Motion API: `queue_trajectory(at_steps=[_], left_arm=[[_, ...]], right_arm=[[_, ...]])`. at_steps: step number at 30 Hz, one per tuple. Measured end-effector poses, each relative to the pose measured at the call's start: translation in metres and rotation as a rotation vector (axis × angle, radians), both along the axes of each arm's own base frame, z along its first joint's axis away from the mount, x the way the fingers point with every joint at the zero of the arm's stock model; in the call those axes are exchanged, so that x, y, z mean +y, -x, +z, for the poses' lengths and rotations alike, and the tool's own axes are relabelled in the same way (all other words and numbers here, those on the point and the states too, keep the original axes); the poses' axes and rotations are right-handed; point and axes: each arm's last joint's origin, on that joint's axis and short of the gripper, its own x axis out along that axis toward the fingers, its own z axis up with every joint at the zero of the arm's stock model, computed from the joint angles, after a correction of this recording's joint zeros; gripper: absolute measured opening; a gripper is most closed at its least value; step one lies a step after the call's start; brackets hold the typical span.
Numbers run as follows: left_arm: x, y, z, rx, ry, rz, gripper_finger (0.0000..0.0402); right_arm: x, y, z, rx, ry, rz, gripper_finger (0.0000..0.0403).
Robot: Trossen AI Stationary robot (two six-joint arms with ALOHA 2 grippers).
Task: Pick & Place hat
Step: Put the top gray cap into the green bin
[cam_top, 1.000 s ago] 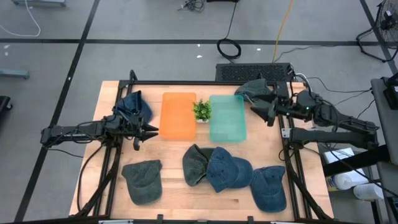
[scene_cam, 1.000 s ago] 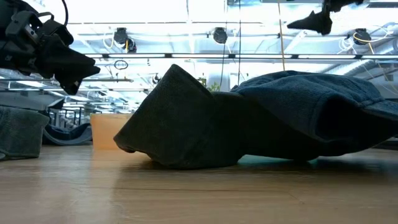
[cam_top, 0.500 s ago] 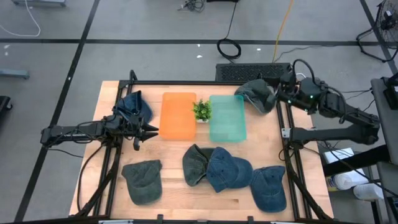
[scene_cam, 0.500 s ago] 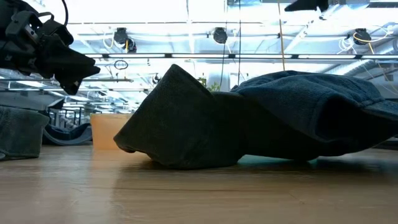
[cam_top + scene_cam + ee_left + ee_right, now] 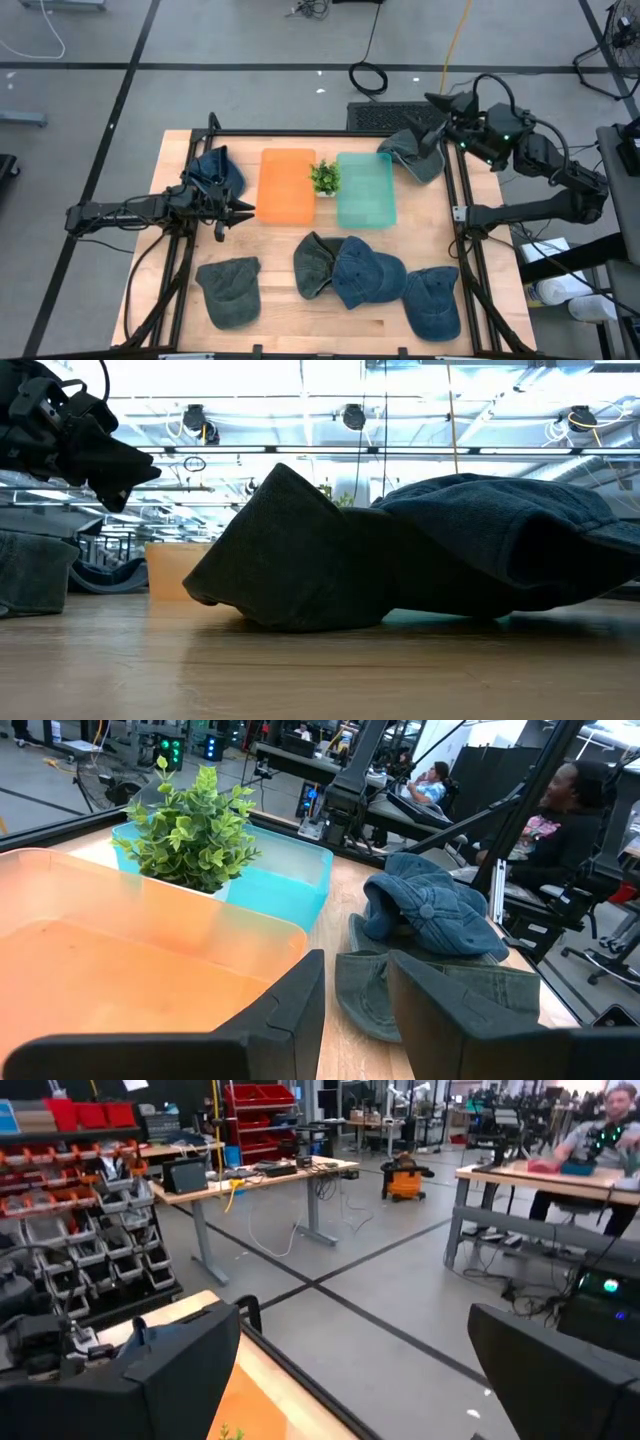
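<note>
Right gripper [image 5: 437,103] (fingers wide apart, empty) hovers above a grey hat [image 5: 415,152]; left gripper [image 5: 232,211] narrowly parted beside the orange tray [image 5: 286,186]

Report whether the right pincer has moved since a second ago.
Yes. In the high view the open right pincer has swung from beside the teal bin toward the table's far edge, past the grey hat.

Orange bin [image 5: 286,186], teal bin [image 5: 365,190], denim-blue and seemingly grey-green hats [image 5: 368,273]
</note>
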Motion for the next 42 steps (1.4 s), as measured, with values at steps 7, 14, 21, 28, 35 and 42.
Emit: queue_trajectory(at_steps=[7, 14, 21, 28, 35, 42], left_arm=[[0.0, 0.0, 0.0, 0.0, 0.0, 0.0, 0.012], [0.0, 0.0, 0.0, 0.0, 0.0, 0.0, 0.012], [0.0, 0.0, 0.0, 0.0, 0.0, 0.0, 0.012], [0.0, 0.0, 0.0, 0.0, 0.0, 0.0, 0.012], [0.0, 0.0, 0.0, 0.0, 0.0, 0.0, 0.012], [0.0, 0.0, 0.0, 0.0, 0.0, 0.0, 0.012]], right_arm=[[-0.002, -0.012, 0.001, 0.053, 0.043, 0.01, 0.038], [-0.002, -0.015, 0.0, 0.059, 0.042, 0.01, 0.038], [-0.002, -0.016, 0.0, 0.065, 0.044, 0.01, 0.038], [-0.008, -0.019, -0.007, 0.169, 0.08, -0.028, 0.038], [-0.024, -0.02, -0.018, 0.313, 0.081, -0.101, 0.038], [-0.053, -0.027, -0.035, 0.462, 0.039, -0.272, 0.038]])
